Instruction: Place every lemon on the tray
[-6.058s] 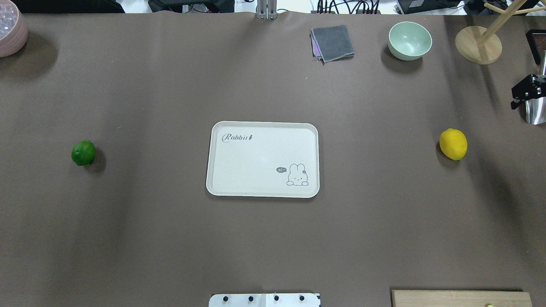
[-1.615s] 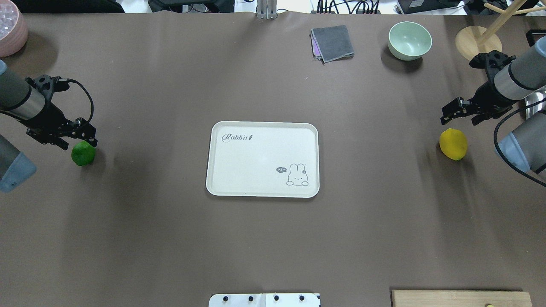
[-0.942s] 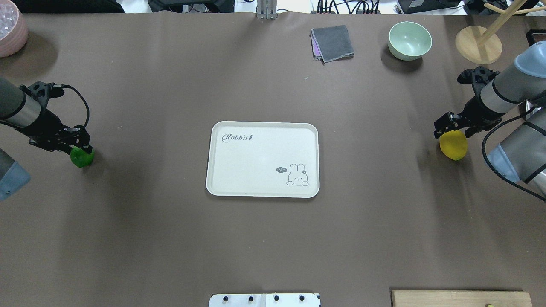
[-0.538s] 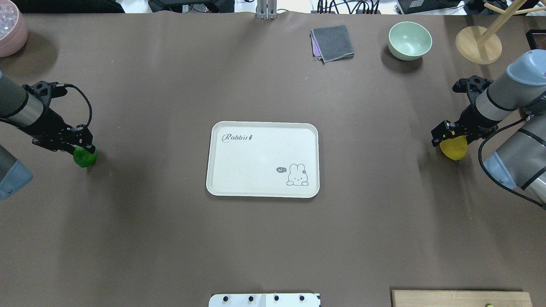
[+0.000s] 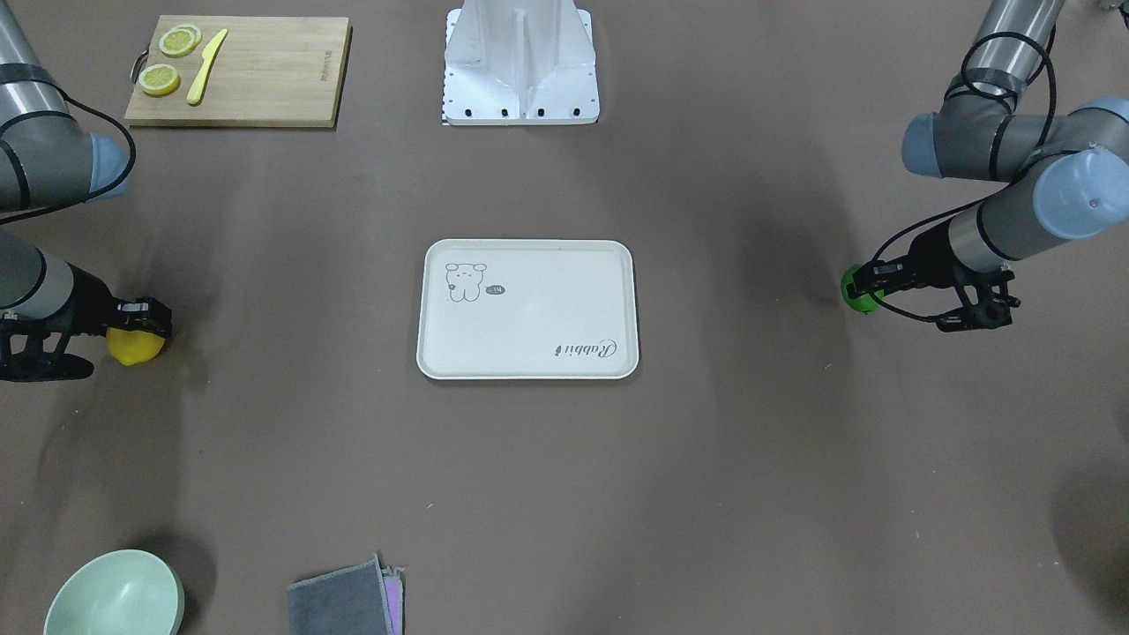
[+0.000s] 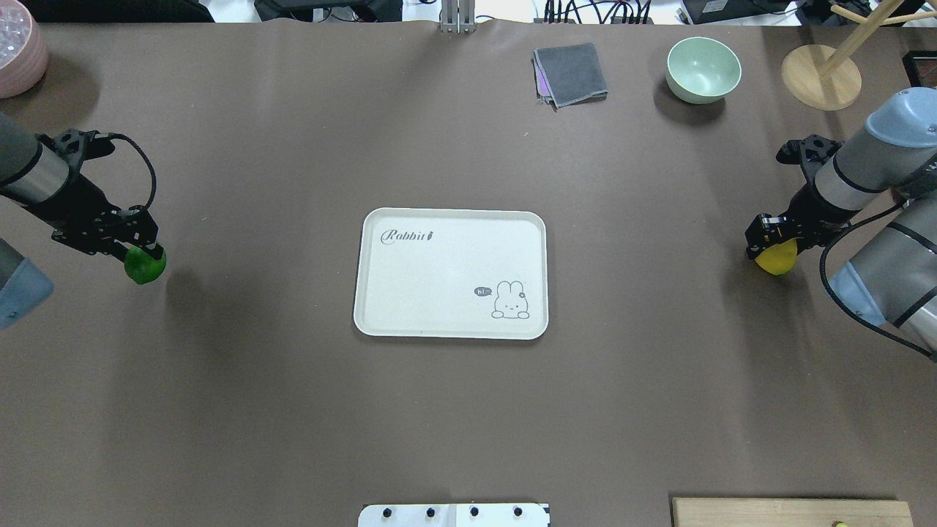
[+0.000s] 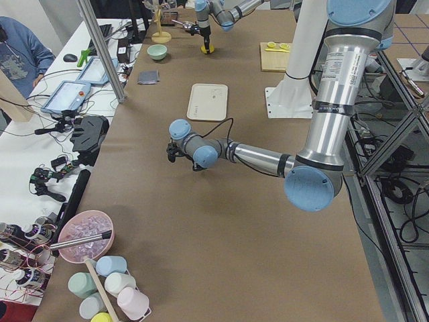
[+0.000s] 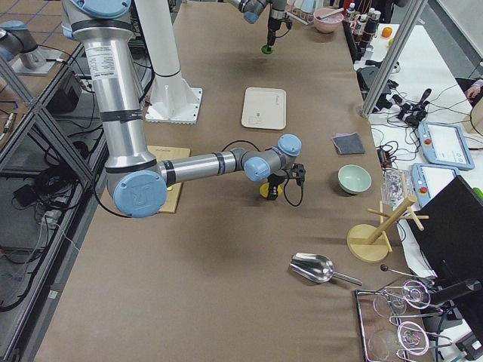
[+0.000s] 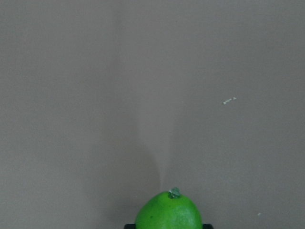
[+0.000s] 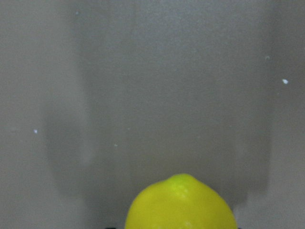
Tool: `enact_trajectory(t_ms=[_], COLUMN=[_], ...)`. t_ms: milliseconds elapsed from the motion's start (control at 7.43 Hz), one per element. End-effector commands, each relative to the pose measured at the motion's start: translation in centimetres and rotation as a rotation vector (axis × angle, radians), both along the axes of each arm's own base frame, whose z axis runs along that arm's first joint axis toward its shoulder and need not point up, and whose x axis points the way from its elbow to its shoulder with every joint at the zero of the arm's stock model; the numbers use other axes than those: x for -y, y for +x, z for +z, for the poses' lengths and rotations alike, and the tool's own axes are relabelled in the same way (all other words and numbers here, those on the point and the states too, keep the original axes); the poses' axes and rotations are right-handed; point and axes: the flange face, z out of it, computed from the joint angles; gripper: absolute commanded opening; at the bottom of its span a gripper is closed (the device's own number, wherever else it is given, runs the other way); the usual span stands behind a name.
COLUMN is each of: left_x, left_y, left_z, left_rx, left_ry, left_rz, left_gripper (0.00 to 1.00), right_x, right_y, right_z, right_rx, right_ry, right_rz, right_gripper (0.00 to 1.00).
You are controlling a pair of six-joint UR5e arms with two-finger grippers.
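The off-white tray [image 6: 439,278] with the rabbit drawing lies at the table's middle; it also shows in the front-facing view [image 5: 529,309]. My left gripper [image 6: 141,255] is shut on the green lemon [image 6: 146,266] at the far left. That lemon fills the bottom of the left wrist view [image 9: 169,214]. My right gripper [image 6: 770,245] is closing on the yellow lemon [image 6: 777,259] at the far right, which shows low in the right wrist view [image 10: 181,205]. Both lemons are well away from the tray, and the green one seems just off the table.
A pale green bowl [image 6: 703,69], a folded grey cloth [image 6: 571,73] and a wooden stand [image 6: 820,77] sit at the far edge. A pink bowl [image 6: 18,51] is at the far left corner. A cutting board [image 5: 256,70] with lemon slices lies near the robot base [image 5: 520,66].
Both arms came in from the sides and lowered onto the lemons; the left closed on the green one and the right is still closing on the yellow one. In the last half second both lemons shifted slightly with the grippers.
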Motion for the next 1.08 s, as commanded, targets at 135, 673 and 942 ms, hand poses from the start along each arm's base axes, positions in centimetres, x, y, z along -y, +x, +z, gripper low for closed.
enact_trajectory(t_ms=[135,673,942], left_x=[3.4,8.1,7.5], left_y=[-3.6,-0.4,1.9], left_z=[-8.0,-18.1,-18.9], left_rx=[0.040,0.076,0.089], left_ry=[0.015,0.007,-0.009], left_rz=[0.014,0.003,0.005], left_gripper=[0.00,0.00,0.00], right_x=[2.0,2.3,-0.3], right_y=[0.7,-8.9,-15.8], right_z=[-9.5,-27.8,-29.1], right_rx=[-0.008,0.171,0.288], right_ry=[-0.031,0.025,0.054], right_rz=[0.026,0.033,0.042], right_gripper=[0.00,0.00,0.00])
